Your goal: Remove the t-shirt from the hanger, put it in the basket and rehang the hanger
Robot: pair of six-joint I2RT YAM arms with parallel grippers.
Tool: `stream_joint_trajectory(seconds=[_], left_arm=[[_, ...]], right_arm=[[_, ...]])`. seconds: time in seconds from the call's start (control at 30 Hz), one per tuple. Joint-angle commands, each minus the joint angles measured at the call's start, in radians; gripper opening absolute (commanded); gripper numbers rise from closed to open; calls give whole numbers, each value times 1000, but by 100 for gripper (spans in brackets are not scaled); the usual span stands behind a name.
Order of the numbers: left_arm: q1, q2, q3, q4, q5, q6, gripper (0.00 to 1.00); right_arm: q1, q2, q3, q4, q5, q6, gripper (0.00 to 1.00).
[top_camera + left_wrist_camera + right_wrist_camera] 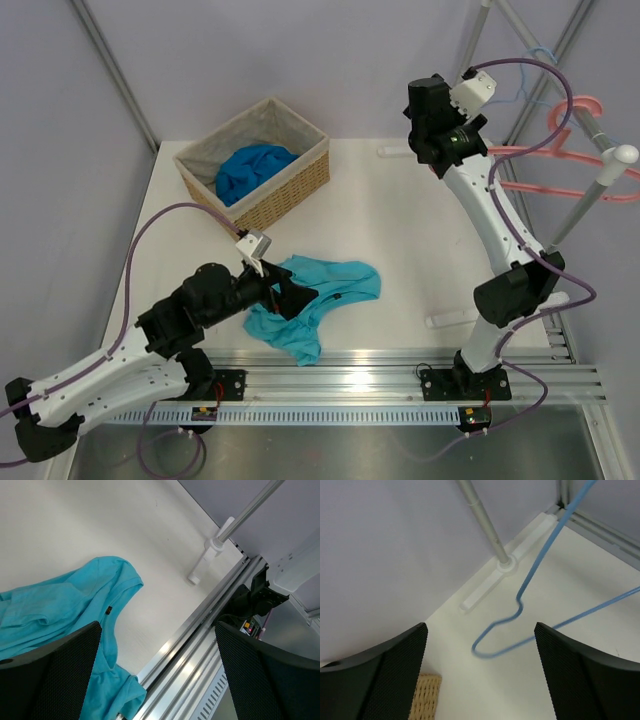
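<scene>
Two pairs of jaws, both empty. The left jaws stand wide apart well above the t-shirt (330, 290), which lies crumpled on the surface (400, 230) near its front edge, off the hanger (518, 602). Any low sweep could snag the cloth and drag it over that edge. The right jaws, also apart, hover by the bare hanger; a knock might unhook it.
</scene>
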Motion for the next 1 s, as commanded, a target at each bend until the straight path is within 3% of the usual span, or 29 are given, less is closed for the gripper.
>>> stream_joint_trajectory(seconds=[0.0, 0.13, 0.23, 0.37, 0.47, 0.57, 0.67, 0.77, 0.97], left_arm=[[-5, -27, 29, 20, -89, 39, 99], [-5, -42, 28, 5, -174, 32, 99], [-5, -59, 5, 5, -232, 10, 99], [-5, -64, -12, -12, -278, 9, 99], [-5, -42, -9, -65, -376, 12, 99], [-5, -39, -16, -86, -435, 18, 99], [-5, -7, -21, -101, -467, 4, 99], [-5, 73, -26, -116, -456, -25, 99], [-5, 392, 22, -222, -496, 9, 99]], right_arm=[[-6, -158, -44, 205, -167, -215, 98], [-6, -232, -96, 213, -359, -312, 99], [-4, -267, -101, 152, -546, -384, 99], [-6, -310, -104, 38, -678, -415, 100], [2, -377, -153, -10, -958, -435, 99], [118, -427, -216, -29, -977, -534, 100], [262, -405, -193, -138, -820, -587, 99], [281, -466, -282, -123, -845, -553, 100], [281, -673, -458, -60, -903, -535, 100]])
